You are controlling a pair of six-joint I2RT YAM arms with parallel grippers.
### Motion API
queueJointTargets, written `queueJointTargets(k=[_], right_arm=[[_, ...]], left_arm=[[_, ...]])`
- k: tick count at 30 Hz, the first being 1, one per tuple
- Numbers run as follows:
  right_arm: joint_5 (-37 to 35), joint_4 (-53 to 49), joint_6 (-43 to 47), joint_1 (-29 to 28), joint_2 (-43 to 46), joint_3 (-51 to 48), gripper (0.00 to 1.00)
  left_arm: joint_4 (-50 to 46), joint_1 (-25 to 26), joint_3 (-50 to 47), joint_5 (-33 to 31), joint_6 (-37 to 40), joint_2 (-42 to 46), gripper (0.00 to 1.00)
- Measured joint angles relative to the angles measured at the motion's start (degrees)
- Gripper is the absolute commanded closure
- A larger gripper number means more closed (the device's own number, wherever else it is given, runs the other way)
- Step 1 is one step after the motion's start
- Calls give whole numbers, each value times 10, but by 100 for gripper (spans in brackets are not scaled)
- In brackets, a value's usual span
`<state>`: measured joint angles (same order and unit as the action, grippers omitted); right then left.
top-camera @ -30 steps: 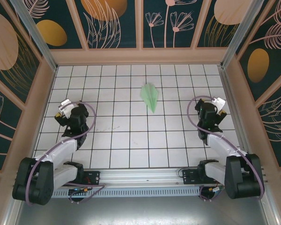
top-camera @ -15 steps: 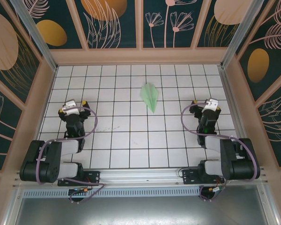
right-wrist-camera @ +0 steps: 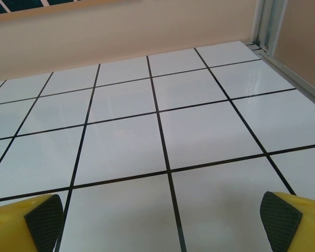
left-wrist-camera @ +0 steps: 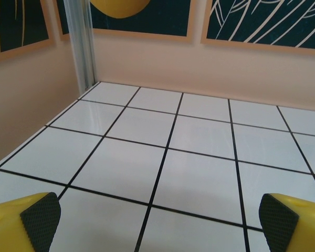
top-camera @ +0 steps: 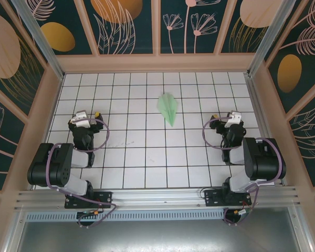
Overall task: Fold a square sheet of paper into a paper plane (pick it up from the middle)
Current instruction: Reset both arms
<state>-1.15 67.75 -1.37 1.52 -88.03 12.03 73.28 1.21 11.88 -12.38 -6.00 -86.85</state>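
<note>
The paper plane (top-camera: pixel 169 108), a slim pale mint-green dart with a centre crease, lies on the white grid table (top-camera: pixel 147 157), its point toward the near side. A flat square sheet of paper is out of view. My left gripper (top-camera: pixel 86 116) rests low at the left, about five tiles from the plane. It is open, and only bare tile lies between its yellow fingers (left-wrist-camera: pixel 26 220). My right gripper (top-camera: pixel 227 119) sits low at the right, about two tiles from the plane, also open over bare tile (right-wrist-camera: pixel 163 220).
Peach walls (top-camera: pixel 157 63) with dark floral panels enclose the table on three sides. Metal corner posts (left-wrist-camera: pixel 81 42) stand at the back corners. Both arms are folded back near their bases (top-camera: pixel 68 184) along the near rail.
Both arms have folded back toward their bases, drawing the grippers in and down toward the table. The jaws stayed open. The plane has not moved.
</note>
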Motion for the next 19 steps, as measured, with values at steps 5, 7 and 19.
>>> queueJointTargets(k=[5,7,19], right_arm=[[7,4,0,0,0,4,1],[8,5,0,0,0,5,1],[9,6,0,0,0,5,1]], left_arm=[[0,0,3,0,0,0,2],[0,0,3,2,0,0,2],[-3,0,9,17,4,-1,1]])
